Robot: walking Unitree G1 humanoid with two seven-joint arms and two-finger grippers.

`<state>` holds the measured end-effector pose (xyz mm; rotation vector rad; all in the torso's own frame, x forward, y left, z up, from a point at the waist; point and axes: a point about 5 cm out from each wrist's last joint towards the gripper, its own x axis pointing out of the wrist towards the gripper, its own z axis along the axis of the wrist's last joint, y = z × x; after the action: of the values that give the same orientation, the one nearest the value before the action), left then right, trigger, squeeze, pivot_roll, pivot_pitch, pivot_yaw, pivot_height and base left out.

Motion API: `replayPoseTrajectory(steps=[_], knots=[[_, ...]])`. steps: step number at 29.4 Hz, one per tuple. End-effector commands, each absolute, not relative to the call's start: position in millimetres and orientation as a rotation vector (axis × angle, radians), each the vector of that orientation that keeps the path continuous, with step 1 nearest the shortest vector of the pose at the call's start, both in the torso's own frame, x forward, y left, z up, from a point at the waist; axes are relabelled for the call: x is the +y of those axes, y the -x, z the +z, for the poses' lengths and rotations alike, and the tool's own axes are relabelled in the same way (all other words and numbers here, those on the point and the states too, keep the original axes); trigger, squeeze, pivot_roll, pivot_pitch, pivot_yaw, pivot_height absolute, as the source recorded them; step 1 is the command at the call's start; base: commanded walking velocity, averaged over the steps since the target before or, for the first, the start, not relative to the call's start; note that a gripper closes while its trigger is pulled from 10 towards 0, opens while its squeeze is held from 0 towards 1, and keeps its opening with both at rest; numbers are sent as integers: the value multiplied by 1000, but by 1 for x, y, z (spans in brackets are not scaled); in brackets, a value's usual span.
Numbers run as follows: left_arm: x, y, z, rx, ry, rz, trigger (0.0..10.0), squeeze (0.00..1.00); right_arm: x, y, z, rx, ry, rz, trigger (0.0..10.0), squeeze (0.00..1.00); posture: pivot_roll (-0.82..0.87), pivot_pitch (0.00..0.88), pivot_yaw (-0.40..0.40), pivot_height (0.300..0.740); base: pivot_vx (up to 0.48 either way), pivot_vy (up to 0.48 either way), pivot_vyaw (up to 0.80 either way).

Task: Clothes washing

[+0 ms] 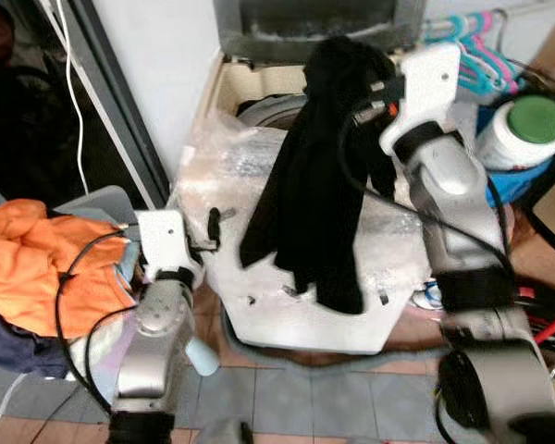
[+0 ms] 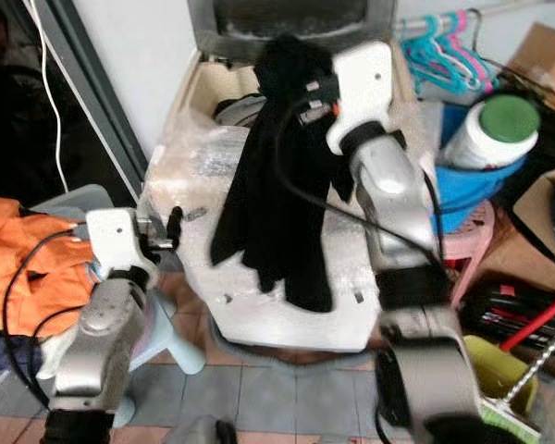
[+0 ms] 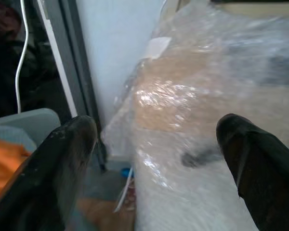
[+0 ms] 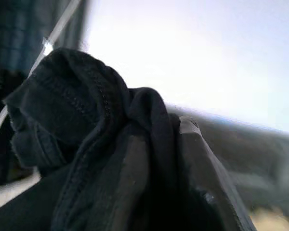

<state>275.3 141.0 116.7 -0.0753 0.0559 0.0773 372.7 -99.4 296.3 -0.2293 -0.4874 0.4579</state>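
Note:
A black garment [image 1: 310, 199] hangs in a long drape from my right gripper [image 1: 356, 79], which is shut on its top end above the washing machine [image 1: 259, 305]. The machine is white, wrapped in clear plastic, with its lid raised and its dark drum opening [image 1: 264, 109] behind the cloth. In the right wrist view the bunched black fabric [image 4: 86, 120] is pinched between my fingers [image 4: 202, 163]. My left gripper [image 1: 213, 227] stands open at the machine's left front corner, holding nothing. An orange garment [image 1: 46, 264] lies heaped in a grey basket [image 1: 97, 203] at the left.
A blue tub [image 1: 518, 180] with a white, green-capped bottle [image 1: 523, 129] stands right of the machine. Coloured hangers [image 1: 476, 51] hang behind it. A dark doorway [image 1: 37, 102] with a white cable lies at the left. A red-handled tool [image 2: 536, 319] and a cardboard box [image 2: 541, 51] crowd the right.

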Motion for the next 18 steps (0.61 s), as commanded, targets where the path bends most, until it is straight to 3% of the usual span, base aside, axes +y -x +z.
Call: replayPoseTrajectory(steps=[1,5,10,13,15,17,18], knots=[[135,-277,119,48,91,62,10000,0,-108,-372,317,-574,248,431,10000,0,-48,0,76,740,428,0,0],[132,-277,119,51,94,69,10000,0,-112,-372,388,-822,250,328,10000,0,-43,0,70,740,387,0,0],[134,-277,119,51,89,87,10000,0,-129,-371,411,-892,192,202,10000,0,-37,0,66,740,65,0,0],[134,-278,118,56,94,93,10000,0,-125,-394,346,-629,190,227,10000,0,-37,0,66,740,0,0,0],[134,-278,118,56,94,93,10000,0,-121,-399,320,-537,172,248,10000,0,-41,1,62,740,0,0,0],[133,-278,118,56,94,94,10000,0,-109,-397,249,-288,125,333,10000,0,-41,1,62,740,0,0,0],[133,-278,118,56,94,94,10000,0,-106,-392,238,-267,126,354,10000,0,-43,9,64,740,0,0,0]])
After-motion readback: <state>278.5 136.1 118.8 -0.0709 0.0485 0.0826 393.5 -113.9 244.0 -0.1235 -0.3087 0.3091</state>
